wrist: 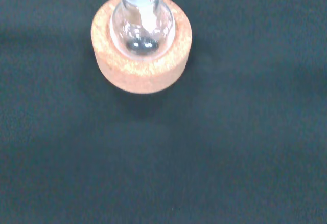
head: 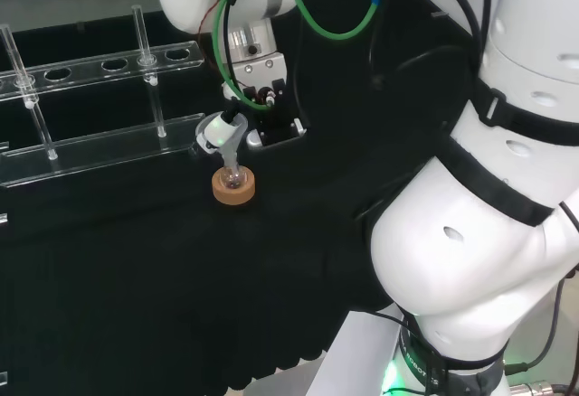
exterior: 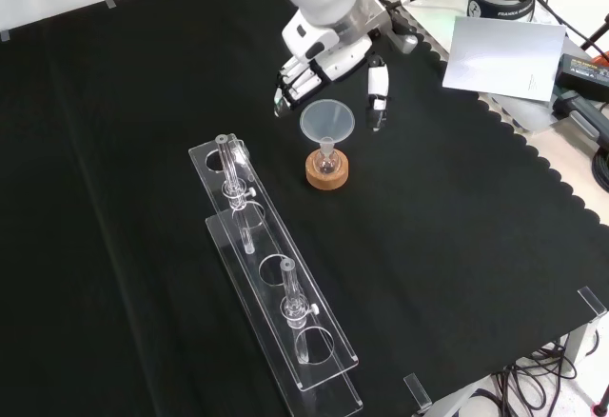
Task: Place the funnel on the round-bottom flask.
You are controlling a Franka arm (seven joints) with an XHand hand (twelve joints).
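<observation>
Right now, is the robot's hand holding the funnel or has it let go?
Hand: open, fingers spread above the funnel, holding nothing. The funnel sits in the round-bottom flask.

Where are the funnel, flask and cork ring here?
funnel (exterior: 327, 119), front view, on its wide cone.
flask (wrist: 143, 27), wrist view, on its round glass bulb.
cork ring (head: 233, 189), head view, on its outer side wall.
</observation>
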